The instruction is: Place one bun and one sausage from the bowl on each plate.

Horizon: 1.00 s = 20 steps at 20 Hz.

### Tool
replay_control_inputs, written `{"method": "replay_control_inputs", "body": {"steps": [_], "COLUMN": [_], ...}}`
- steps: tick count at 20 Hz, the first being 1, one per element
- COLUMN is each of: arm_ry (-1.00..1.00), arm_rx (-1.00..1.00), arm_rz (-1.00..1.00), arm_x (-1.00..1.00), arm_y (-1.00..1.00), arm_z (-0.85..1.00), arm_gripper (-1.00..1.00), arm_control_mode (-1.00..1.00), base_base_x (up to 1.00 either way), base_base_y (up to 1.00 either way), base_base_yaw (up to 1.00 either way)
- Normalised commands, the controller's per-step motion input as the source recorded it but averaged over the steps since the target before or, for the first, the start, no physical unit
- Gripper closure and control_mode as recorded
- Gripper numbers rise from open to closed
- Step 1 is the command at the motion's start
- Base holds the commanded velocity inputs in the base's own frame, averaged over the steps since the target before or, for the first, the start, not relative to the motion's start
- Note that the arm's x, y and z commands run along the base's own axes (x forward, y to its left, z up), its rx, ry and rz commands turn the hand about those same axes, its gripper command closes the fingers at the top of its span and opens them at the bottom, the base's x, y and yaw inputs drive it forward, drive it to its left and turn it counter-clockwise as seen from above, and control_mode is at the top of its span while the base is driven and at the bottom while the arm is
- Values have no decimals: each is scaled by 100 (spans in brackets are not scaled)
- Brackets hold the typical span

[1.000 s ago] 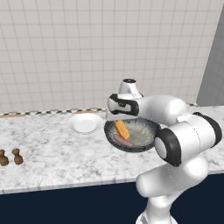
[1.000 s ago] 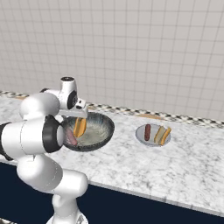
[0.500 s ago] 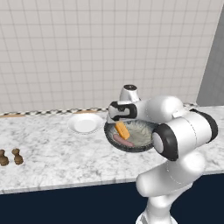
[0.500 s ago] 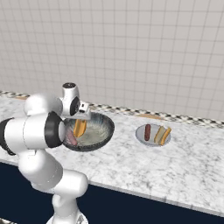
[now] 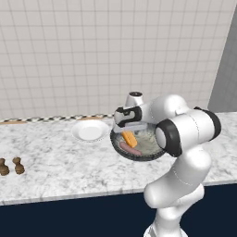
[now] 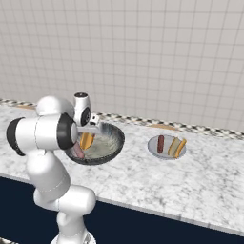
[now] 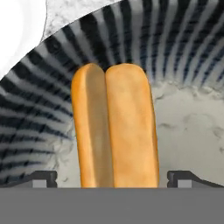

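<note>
Golden split bun (image 7: 114, 127) lies in the dark grey speckled bowl (image 5: 152, 153) on the marble surface (image 5: 55, 162); the gripper (image 7: 112, 177) hovers over it, jaws spread wide either side.

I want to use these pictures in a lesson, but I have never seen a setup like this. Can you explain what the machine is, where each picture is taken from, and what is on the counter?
The white machine is a robot arm in a rendered kitchen. Two cameras behind it look over the marble counter from its left and right; the third sits on its hand. Its gripper, jaws open and holding nothing, hangs over a bun in the large dark bowl, where a sausage also lies. The grey plate already has a bun and a sausage; the white plate has none. Two small brown shakers stand at the counter's left.
</note>
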Motion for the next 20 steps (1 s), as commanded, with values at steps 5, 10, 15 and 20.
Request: {"method": "replay_control_inputs", "body": {"steps": [5, 10, 15, 20], "arm_ry": [0, 0, -9, -11], "arm_rx": [0, 0, 0, 0], "arm_rz": [0, 0, 0, 0], "arm_x": [2, 1, -23, -14], "arm_y": [-15, 0, 0, 16], "arm_z": [-40, -37, 39, 100], "arm_gripper": [-100, 100, 100, 100], "arm_control_mode": [-100, -100, -100, -100], "base_base_x": [0, 0, 0, 0], "base_base_y": [0, 0, 0, 0], "base_base_yaw": [0, 0, 0, 0]}}
